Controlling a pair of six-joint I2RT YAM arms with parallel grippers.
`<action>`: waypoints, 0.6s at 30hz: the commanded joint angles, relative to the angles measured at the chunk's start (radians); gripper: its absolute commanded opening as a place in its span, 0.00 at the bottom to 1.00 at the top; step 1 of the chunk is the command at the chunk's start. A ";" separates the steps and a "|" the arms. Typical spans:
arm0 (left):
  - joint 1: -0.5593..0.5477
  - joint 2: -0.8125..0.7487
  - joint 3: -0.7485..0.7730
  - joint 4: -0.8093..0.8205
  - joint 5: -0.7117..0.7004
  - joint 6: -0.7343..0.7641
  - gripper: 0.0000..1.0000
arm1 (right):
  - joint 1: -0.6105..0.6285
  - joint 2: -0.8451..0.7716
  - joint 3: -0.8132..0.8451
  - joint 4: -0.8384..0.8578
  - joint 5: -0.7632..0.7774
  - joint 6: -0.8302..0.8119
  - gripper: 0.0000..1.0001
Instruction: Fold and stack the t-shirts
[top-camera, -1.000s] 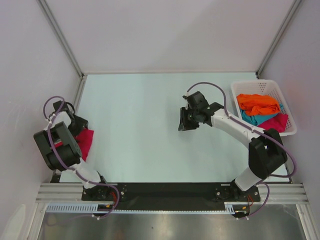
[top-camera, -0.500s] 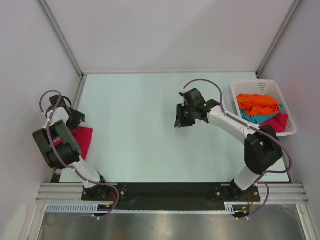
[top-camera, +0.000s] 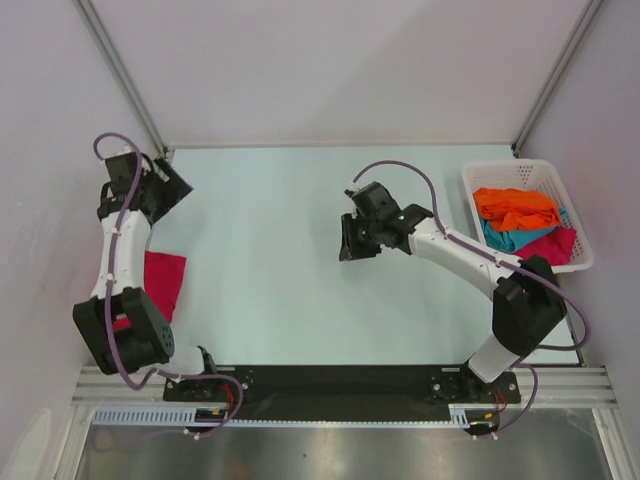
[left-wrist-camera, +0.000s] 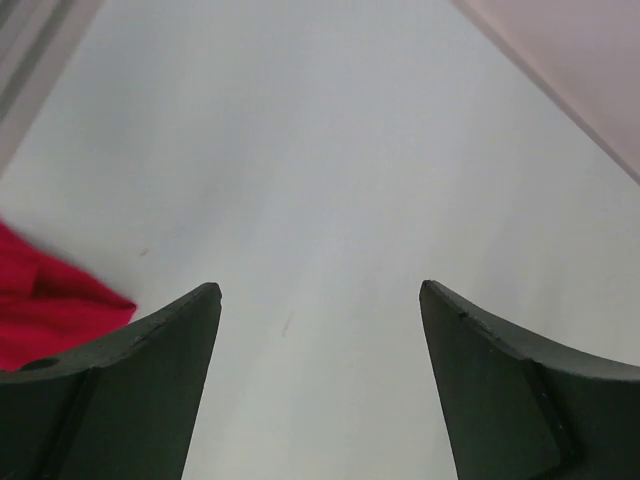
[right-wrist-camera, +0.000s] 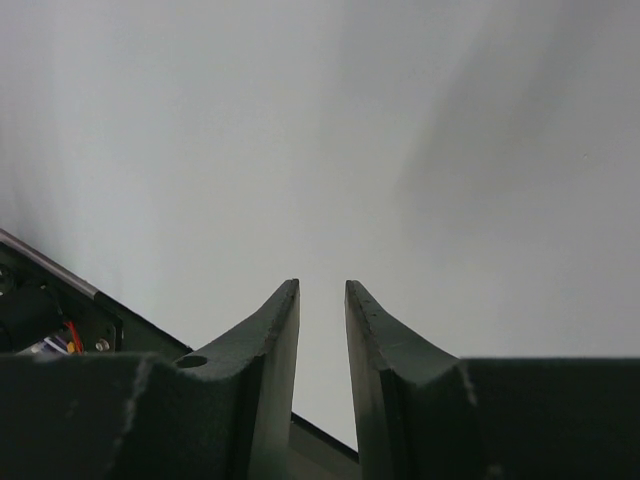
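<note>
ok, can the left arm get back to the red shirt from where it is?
Probably yes. The red shirt lies flat on the table's left side by the arm's base, nothing on top of it, and the left tool is open and empty.
</note>
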 joint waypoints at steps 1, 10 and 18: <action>-0.086 -0.104 0.059 0.035 0.212 0.200 0.87 | 0.045 -0.057 0.027 -0.004 0.039 0.034 0.30; -0.316 -0.236 -0.038 -0.023 0.315 0.316 0.99 | 0.169 -0.081 0.028 -0.013 0.114 0.093 0.31; -0.621 -0.285 0.002 -0.089 0.148 0.390 0.99 | 0.219 -0.132 0.020 -0.058 0.194 0.112 0.31</action>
